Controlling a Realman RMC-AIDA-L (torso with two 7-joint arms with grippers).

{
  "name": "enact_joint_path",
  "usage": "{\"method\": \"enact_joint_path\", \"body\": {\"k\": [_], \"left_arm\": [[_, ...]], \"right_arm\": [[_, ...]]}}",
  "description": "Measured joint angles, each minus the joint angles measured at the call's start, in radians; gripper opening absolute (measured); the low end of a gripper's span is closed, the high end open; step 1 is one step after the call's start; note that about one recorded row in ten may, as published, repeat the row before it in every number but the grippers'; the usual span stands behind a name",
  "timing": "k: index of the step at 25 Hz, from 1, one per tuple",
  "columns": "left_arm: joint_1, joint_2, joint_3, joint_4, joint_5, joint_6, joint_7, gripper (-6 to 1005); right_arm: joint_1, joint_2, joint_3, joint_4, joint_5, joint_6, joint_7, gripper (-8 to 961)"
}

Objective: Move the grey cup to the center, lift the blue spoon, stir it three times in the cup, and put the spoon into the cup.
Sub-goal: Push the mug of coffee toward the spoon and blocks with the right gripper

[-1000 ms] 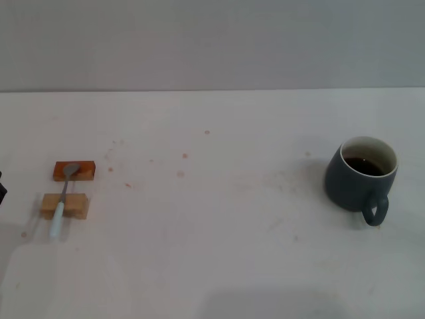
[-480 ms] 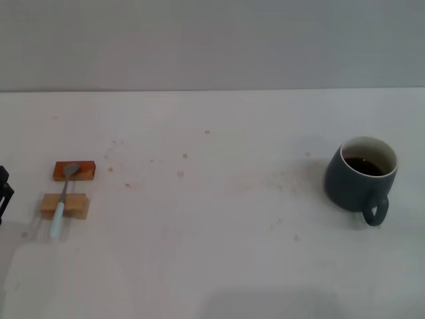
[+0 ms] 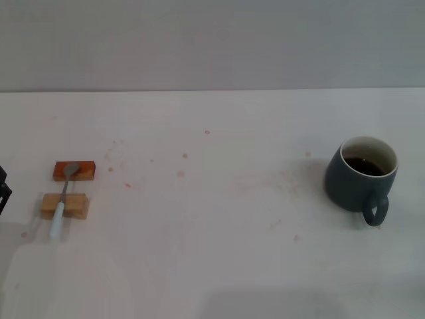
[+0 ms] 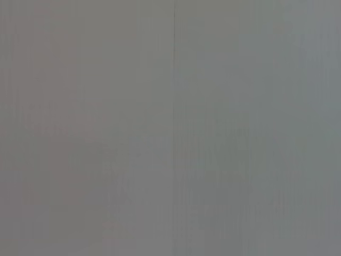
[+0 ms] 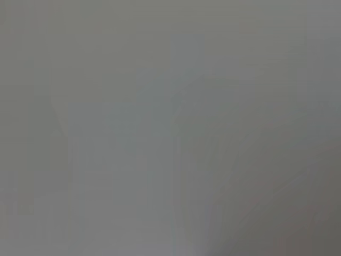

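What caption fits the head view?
Dark grey ceramic mug at table's right; slim blue-handled metal spoon on two wooden blocks at left.

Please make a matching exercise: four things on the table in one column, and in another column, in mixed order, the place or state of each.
Things:
1. grey cup
2. blue spoon
3. orange block
4. left tool

Places or states:
a. at the left edge of the head view
b. on the right, dark liquid inside
c. under the spoon's bowl
d. lies across two blocks

Pairs: 1-b, 2-d, 3-c, 4-a
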Motion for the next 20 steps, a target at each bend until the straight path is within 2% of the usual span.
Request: {"method": "enact_joint_path", "body": {"k": [7,15,20], "left_arm": [[-0.002,0.000,0.010,0.000,0.000,0.001,0.000,828],[-0.002,0.000,0.012,0.000,0.000,0.001,0.000,828],[-0.002,0.000,0.012,0.000,-0.001,0.002,0.000,828]], "right_arm": [[0.031,0.002,-0.034,0.004,-0.003,0.018,0.003,-1],[0.101,0.002,-0.116,0.014,-0.003,0.136,0.003,-1],[0.111,0.002,-0.161,0.042,-0.003,0.170,0.003,-1]]}}
